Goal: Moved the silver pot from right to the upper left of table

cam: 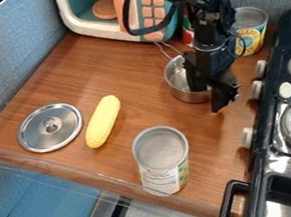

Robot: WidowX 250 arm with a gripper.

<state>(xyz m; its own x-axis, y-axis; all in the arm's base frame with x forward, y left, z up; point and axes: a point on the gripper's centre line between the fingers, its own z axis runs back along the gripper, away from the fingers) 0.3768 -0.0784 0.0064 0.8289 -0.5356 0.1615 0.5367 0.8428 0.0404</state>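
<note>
Silver pot (185, 95) is seen upright on table (133, 72), right of centre, gripper (210, 98) at its right rim; whether it is clamped or released cannot be told. Probably light, rigid, slick metal; best pinched by the rim, since the wire handle (166, 52) might be twisted.

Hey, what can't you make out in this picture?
All in the camera view:
- Pot: right side hidden by the gripper.
- Red can: partly hidden by the arm.
- Microwave: top cut off by the upper edge.
- Stove: far side cut off by the right edge.
- Front can's label: print too small.
</note>
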